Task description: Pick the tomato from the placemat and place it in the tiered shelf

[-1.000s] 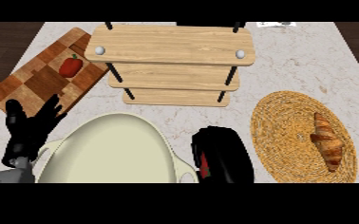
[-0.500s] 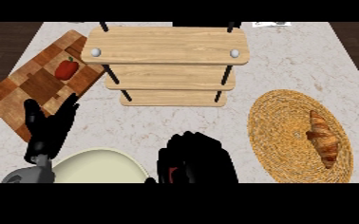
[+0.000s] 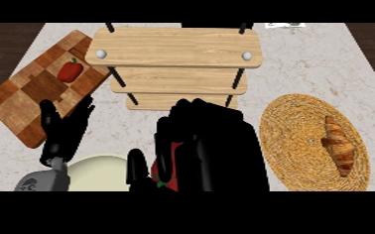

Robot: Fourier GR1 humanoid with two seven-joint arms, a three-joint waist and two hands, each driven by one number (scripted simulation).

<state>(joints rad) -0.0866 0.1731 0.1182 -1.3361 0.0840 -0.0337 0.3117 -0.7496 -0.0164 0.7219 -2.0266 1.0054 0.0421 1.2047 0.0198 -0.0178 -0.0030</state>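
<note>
Low at centre, right hand (image 3: 212, 146) curled round tomato (image 3: 167, 164), red showing between fingers and thumb, just before shelf (image 3: 176, 54), left hand (image 3: 64, 129) open over board (image 3: 44, 87) edge.

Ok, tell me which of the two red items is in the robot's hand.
The red item low in the middle, with the right hand curled round it. The other, a red pepper, lies untouched on the wooden board at the upper left.

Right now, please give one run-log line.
right hand: shut on tomato | left hand: open | tiered shelf: no tomato
</note>
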